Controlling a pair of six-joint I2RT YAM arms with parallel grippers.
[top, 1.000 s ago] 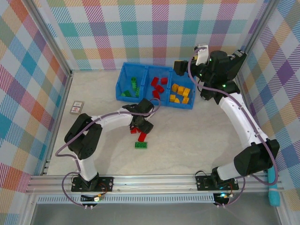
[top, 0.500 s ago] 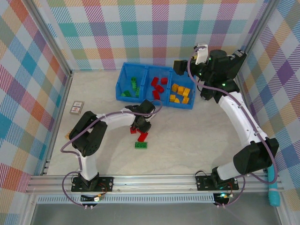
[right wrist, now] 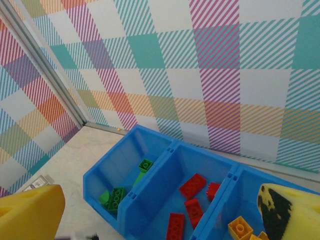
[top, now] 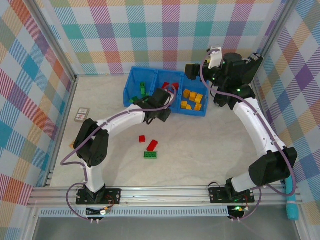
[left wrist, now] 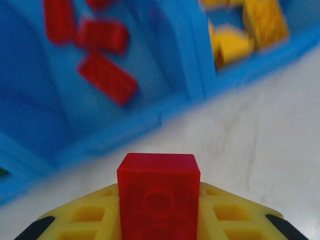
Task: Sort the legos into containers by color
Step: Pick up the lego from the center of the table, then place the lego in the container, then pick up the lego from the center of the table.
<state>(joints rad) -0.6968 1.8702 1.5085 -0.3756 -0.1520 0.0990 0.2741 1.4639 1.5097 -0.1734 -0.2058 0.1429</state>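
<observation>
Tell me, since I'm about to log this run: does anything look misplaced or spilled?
Nothing is missorted: the bin has green, red and yellow in separate compartments. Four bricks lie loose on the table: a small red brick, a longer red brick, a green brick and a yellow brick. The left gripper holds a red cube.

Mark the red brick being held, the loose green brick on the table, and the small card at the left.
held red brick [left wrist: 158, 197]: left wrist view, its front face.
loose green brick [top: 150, 155]: top view, its studded top.
card [top: 81, 115]: top view, its middle.
</observation>
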